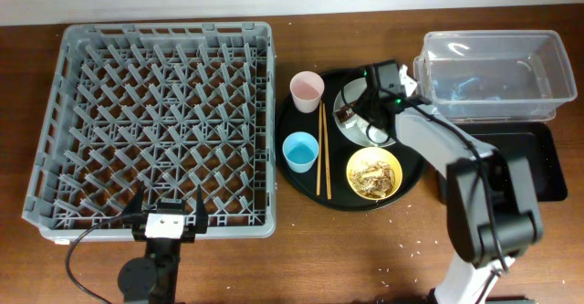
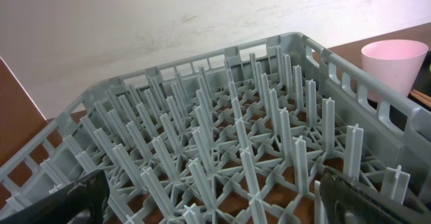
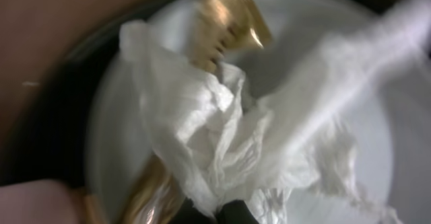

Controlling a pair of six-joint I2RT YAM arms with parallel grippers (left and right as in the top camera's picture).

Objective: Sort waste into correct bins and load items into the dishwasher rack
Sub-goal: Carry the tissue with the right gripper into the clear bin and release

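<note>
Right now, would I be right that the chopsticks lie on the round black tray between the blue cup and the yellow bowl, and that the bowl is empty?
Not quite: the overhead view shows the yellow bowl holding beige-brown food scraps, not empty. The chopsticks do lie on the round black tray between the blue cup and that bowl.

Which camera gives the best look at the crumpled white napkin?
The right wrist view: the napkin fills the frame, close up though blurred, on the plate. Overhead, the right arm mostly hides it. The left wrist view misses it, showing the rack and pink cup.
</note>
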